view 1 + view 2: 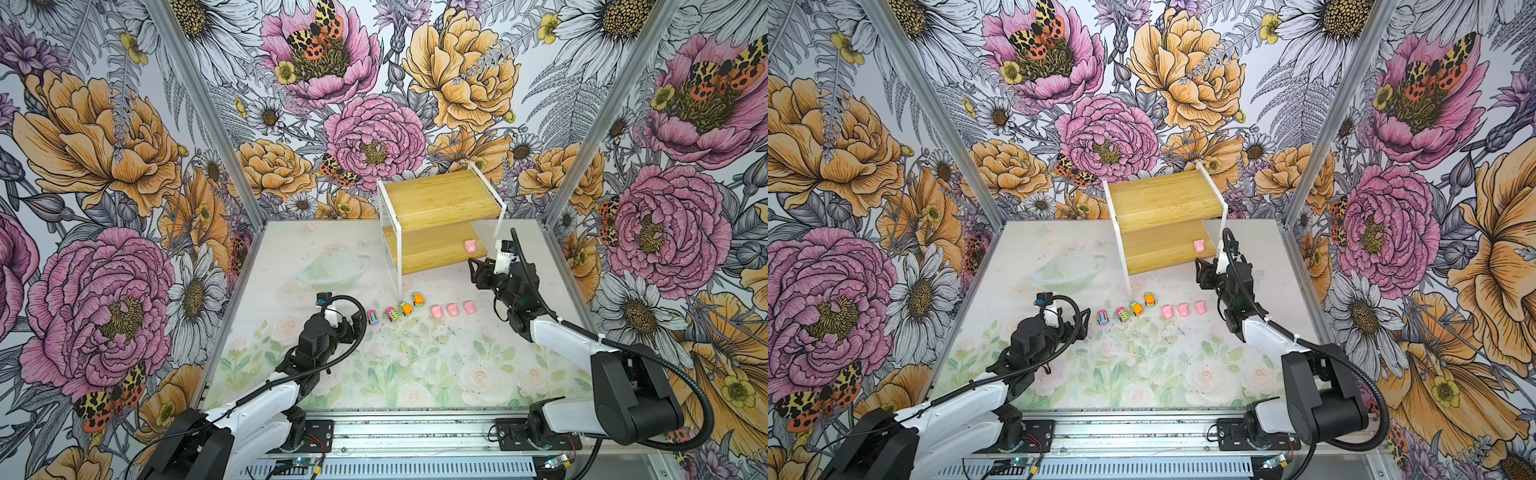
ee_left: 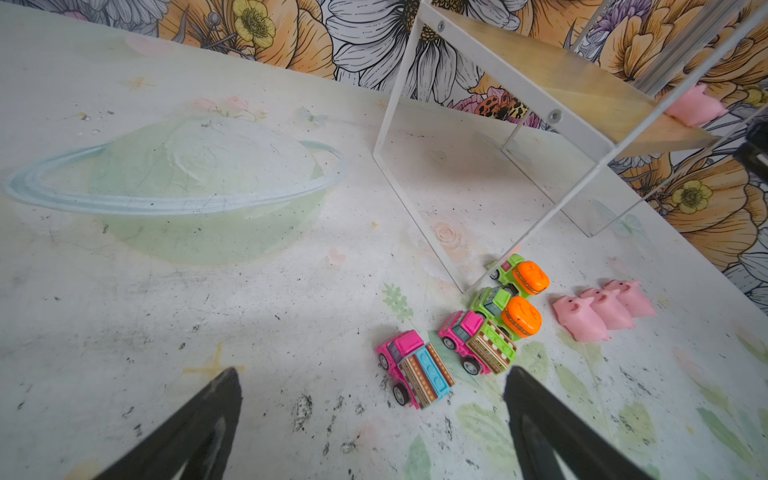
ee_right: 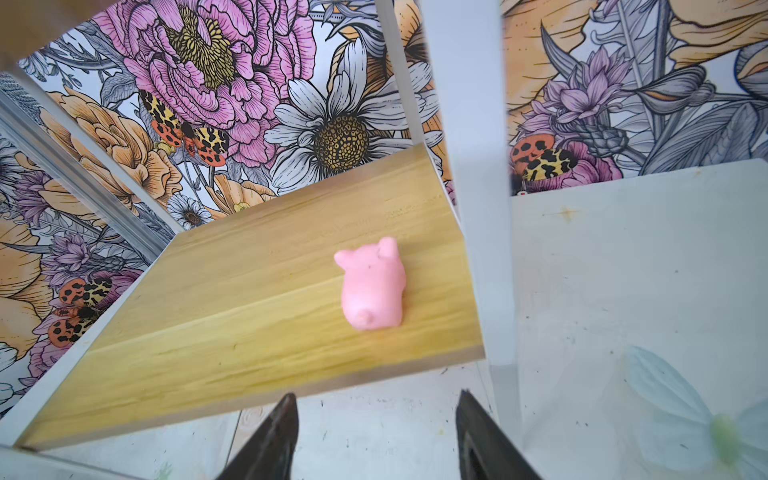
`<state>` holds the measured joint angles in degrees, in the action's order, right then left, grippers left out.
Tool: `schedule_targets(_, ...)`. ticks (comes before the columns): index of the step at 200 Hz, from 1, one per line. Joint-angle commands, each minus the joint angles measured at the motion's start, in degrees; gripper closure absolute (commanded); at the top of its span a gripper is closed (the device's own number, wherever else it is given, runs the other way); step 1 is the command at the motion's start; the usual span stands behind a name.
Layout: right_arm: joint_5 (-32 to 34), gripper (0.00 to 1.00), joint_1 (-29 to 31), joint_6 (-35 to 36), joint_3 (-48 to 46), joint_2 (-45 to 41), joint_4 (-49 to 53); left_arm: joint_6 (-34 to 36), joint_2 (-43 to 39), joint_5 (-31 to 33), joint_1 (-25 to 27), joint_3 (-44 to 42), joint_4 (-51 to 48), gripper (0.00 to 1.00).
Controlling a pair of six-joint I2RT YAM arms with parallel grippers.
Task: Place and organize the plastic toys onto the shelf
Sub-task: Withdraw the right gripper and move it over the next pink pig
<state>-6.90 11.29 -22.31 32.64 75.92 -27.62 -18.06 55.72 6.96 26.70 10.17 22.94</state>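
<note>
Right wrist view: the right tool (image 3: 376,401) is spread and empty; the pink pig (image 3: 372,286) lies on the lower board of the shelf (image 3: 232,307), just beyond its fingertips.

Flower-papered walls (image 1: 104,145) around a pale printed table (image 1: 415,374).
Behind, left and right of the table they share one wallpaper (image 1: 415,104) of big pink and orange peonies, white daisies, grey ferns and spotted moths. Metal posts (image 1: 208,112) rise from the table's far corners. The table top is whitish and scuffed with dark specks, printed with faint roses and leaves toward its front and a pale green ringed planet (image 1: 332,268) at its far left. A metal rail (image 1: 415,434) runs along its front edge. Light is soft and even.
</note>
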Motion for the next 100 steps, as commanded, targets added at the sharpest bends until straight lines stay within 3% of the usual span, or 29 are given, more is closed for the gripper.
schedule_targets(1,0.53,0.38,0.29,-1.46,-4.12,-3.48,-0.89,0.14,-0.32,-0.72,-0.53,0.59,1.36,0.01)
schedule_targets(63,1.64,0.38,1.41,-11.24,-16.38,-0.81,-9.95,0.27,1.02,-1.64,-0.56,1.20,1.36,0.01)
schedule_targets(100,0.30,0.39,1.53,-12.07,-17.43,3.98,-12.51,0.43,2.02,-2.07,-0.44,1.60,1.48,0.01)
